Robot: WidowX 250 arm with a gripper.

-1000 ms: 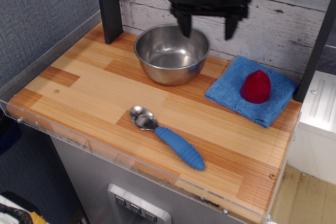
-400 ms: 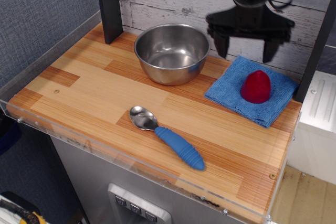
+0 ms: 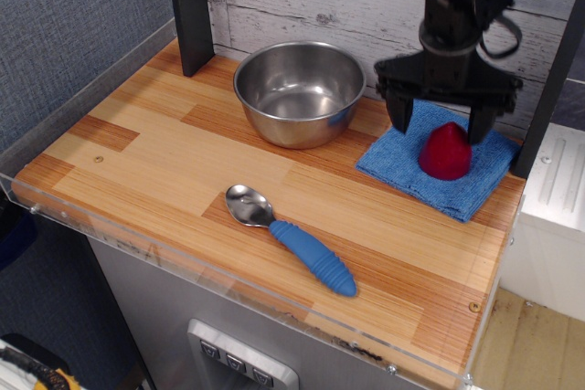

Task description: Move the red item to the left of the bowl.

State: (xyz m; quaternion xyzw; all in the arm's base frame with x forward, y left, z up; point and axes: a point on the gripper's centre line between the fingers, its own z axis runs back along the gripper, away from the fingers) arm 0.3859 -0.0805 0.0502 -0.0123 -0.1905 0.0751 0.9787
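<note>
The red item point(image 3: 445, 152) is a small dark-red dome standing on a blue cloth point(image 3: 439, 159) at the right of the wooden table. The steel bowl point(image 3: 300, 92) stands empty at the back middle, to the left of the cloth. My black gripper point(image 3: 441, 126) is open and hangs just above and behind the red item, one finger on each side of its top. It holds nothing.
A steel spoon with a blue handle point(image 3: 291, 236) lies near the table's front edge. A black post point(image 3: 189, 8) stands at the back left beside the bowl. A clear rim point(image 3: 228, 285) runs along the table's front and left. A white unit point(image 3: 554, 216) sits to the right.
My gripper has moved from above the bowl to the right and down, and now straddles the top of the red item. Nothing on the table has moved.
</note>
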